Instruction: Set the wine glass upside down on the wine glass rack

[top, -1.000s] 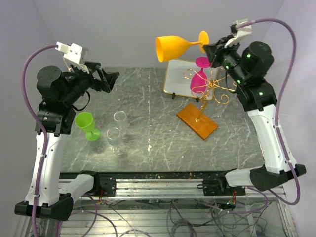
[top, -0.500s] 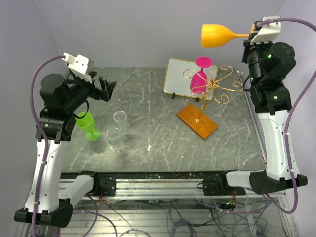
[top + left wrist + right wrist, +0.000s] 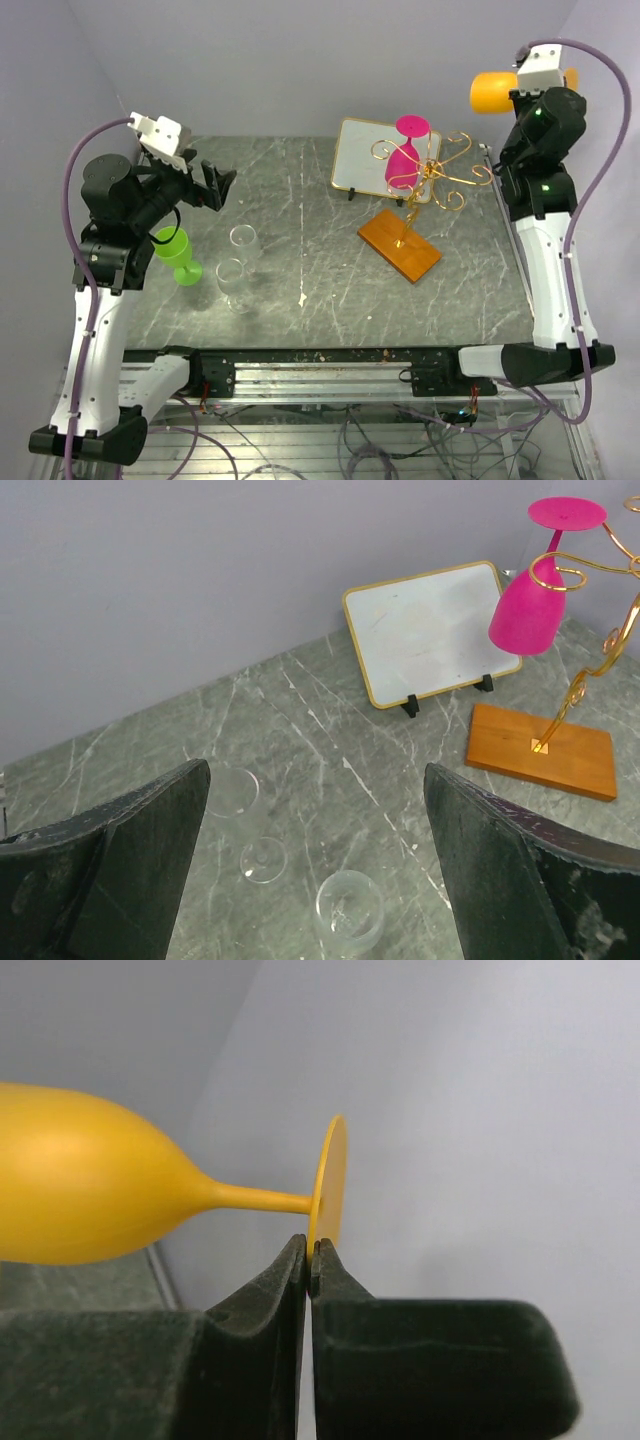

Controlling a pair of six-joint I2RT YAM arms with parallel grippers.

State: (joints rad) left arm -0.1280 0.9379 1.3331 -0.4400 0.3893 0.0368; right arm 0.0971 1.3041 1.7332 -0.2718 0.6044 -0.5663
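Note:
My right gripper [image 3: 311, 1250] is shut on the foot rim of an orange wine glass [image 3: 90, 1195] and holds it sideways, high up at the back right [image 3: 492, 91], above and to the right of the rack. The gold wire rack [image 3: 432, 178] stands on its orange-brown wooden base [image 3: 400, 245] and carries a pink glass [image 3: 402, 160] hanging upside down; both show in the left wrist view [image 3: 560, 630]. My left gripper [image 3: 315, 865] is open and empty, raised over the left of the table above two clear glasses [image 3: 240, 245], [image 3: 348, 908].
A green glass [image 3: 175, 250] stands upright at the left beside the clear glasses. A gold-framed white panel [image 3: 358, 155] leans at the back behind the rack. The grey wall is close behind the orange glass.
My right arm has swung the orange glass from above the panel to the right, past the rack. The left arm has shifted only slightly.

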